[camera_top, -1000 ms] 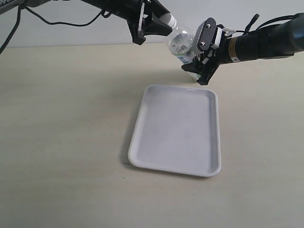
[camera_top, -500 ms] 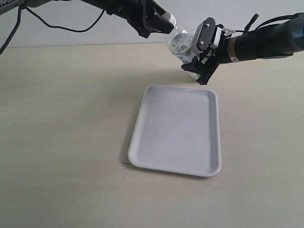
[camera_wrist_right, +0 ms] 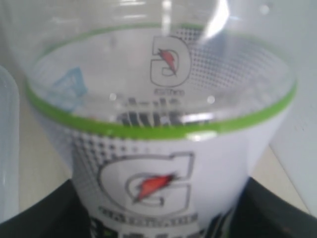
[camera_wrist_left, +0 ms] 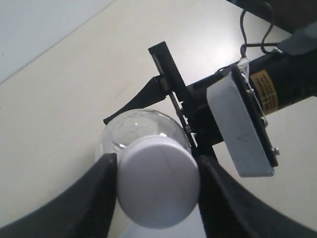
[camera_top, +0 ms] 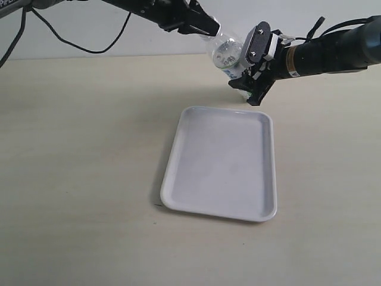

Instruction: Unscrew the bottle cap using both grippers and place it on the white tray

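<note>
The clear bottle point(camera_top: 227, 53) hangs tilted above the back of the table, held between both arms. My left gripper point(camera_wrist_left: 157, 163) is shut on the white bottle cap point(camera_wrist_left: 158, 183), with a dark finger point(camera_wrist_left: 94, 198) pressed against each side. In the exterior view this gripper point(camera_top: 202, 25) covers most of the cap. My right gripper point(camera_top: 250, 67) is shut on the bottle's labelled body point(camera_wrist_right: 163, 168); its dark fingers point(camera_wrist_right: 42, 215) show at both sides of the label. The white tray point(camera_top: 178, 149) lies flat on the table, below and in front of the bottle, with nothing in it.
The table point(camera_top: 77, 167) is pale beige, with a light wall behind its far edge. Black cables point(camera_top: 71, 42) trail from the left arm over the back left of the table. The right arm point(camera_top: 333, 53) reaches in from the right.
My left gripper has turned around the cap, so its fingers now lie flatter over the bottle neck. The bottle, the right gripper and the tray have stayed put.
</note>
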You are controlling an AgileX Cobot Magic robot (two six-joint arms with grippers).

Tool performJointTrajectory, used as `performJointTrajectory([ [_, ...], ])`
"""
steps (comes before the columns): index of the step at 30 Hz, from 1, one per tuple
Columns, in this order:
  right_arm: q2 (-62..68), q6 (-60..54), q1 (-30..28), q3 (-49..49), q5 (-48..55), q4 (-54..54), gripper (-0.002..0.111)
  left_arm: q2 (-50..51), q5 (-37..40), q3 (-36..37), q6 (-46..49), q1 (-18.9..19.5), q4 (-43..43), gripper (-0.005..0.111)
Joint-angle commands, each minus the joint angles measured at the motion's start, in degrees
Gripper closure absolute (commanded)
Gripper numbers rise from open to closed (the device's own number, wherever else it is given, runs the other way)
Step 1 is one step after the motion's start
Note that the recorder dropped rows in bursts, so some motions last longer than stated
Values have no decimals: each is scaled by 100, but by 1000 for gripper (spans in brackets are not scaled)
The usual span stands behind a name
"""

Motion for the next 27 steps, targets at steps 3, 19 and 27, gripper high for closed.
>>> performJointTrajectory([
  [3, -23, 16, -17, -26, 284, 47, 108, -34, 3, 18, -1114, -13, -245, 107],
  [19, -23, 38, -17, -26, 295, 47, 108, -34, -124, 18, -1415, -13, -209, 94],
  [27, -23, 61, -17, -26, 296, 47, 108, -34, -190, 7, -1405, -13, -209, 51],
])
